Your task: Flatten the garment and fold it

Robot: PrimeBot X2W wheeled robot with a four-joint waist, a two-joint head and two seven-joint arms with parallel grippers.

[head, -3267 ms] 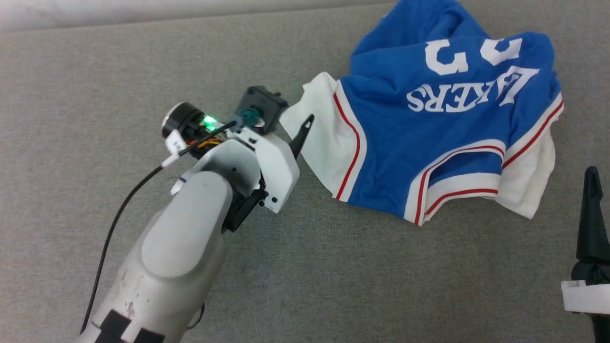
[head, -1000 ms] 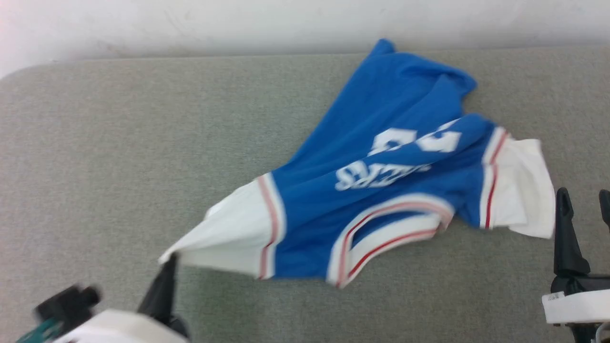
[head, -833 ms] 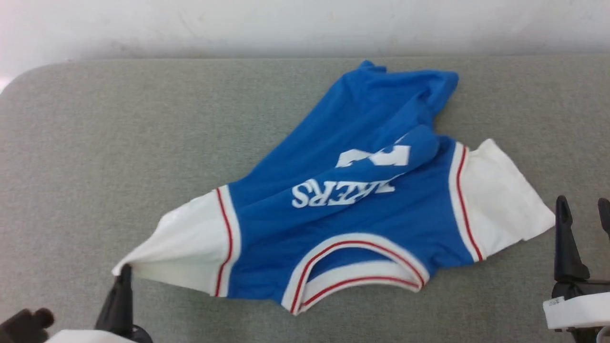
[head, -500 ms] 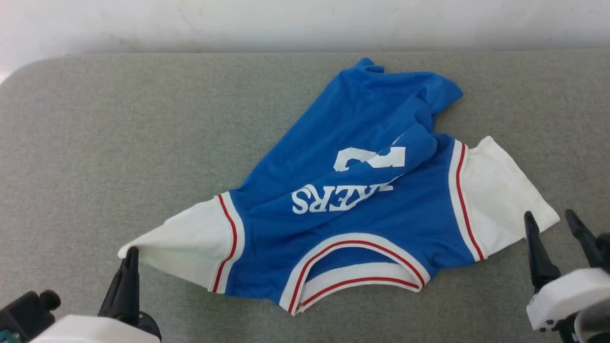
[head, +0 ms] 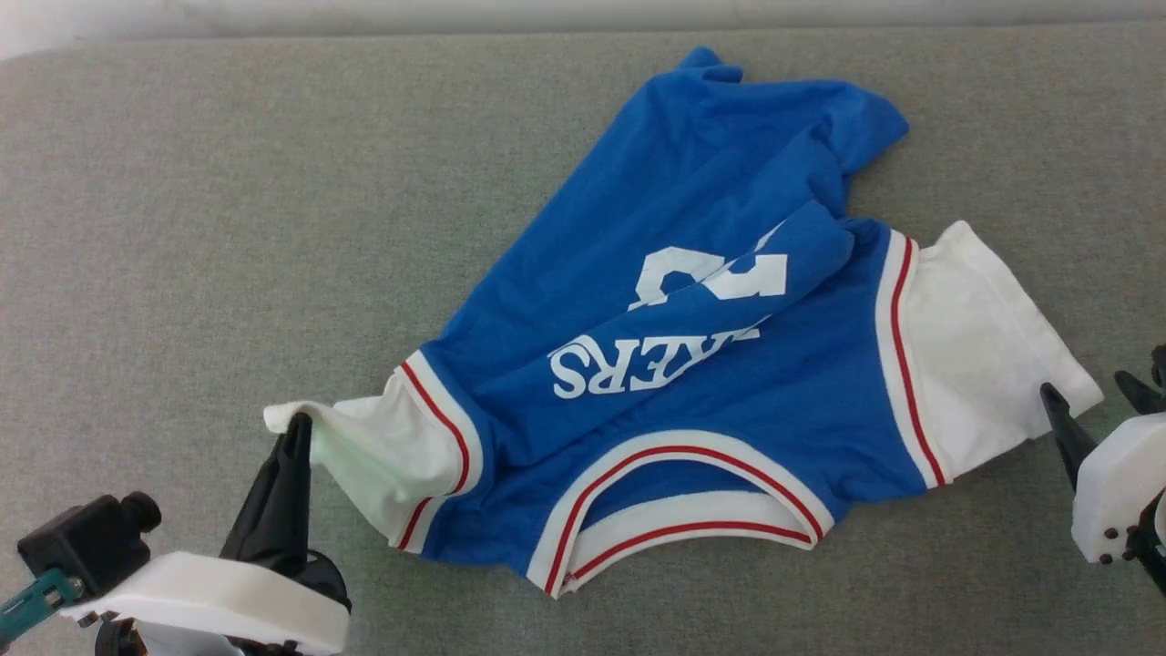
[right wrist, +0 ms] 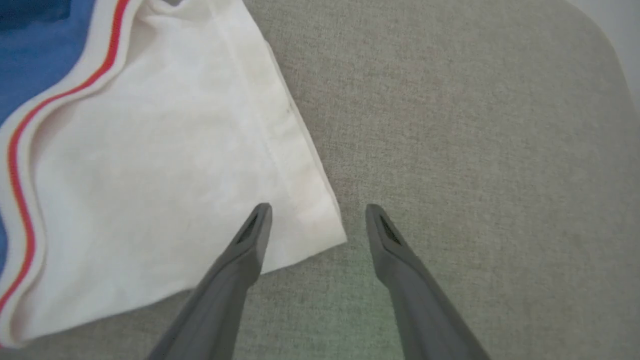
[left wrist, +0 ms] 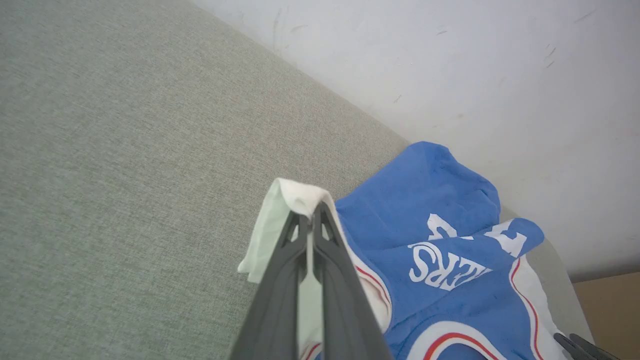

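**Jersey collar-near, hem-far; left sleeve pinched, right sleeve not gripped**

- The jersey [head: 710,364] lies on the grey fabric surface [head: 182,228], right of centre in the head view. Printed side up.
- Orientation: the collar [head: 679,510] points toward the robot and the hem [head: 774,100] toward the white wall [left wrist: 450,50]. The lettering reads upside down from the head camera.
- Axes: the body runs near-to-far but skews, with the hem end leaning to the right. The sleeve-to-sleeve line runs left-right and is the longer span as it lies.
- left gripper [left wrist: 311,215]: clamped on the cuff edge of the left white sleeve [head: 383,446]. A thin strip of cloth shows between the closed fingers, and that sleeve is bunched and drawn out to a point.
- right gripper [right wrist: 318,207]: jaws spread, holding nothing. One finger sits over the near corner of the right white sleeve [right wrist: 150,175], the other over bare surface, with the cuff corner between them. Can't tell whether either finger touches.
- Hidden or unclear: a diagonal blue fold covers part of the number and the first letters, so only "ERS" reads clean. The hem end is rumpled and its edge line can't be traced. The head view cuts off the right gripper at the frame edge.
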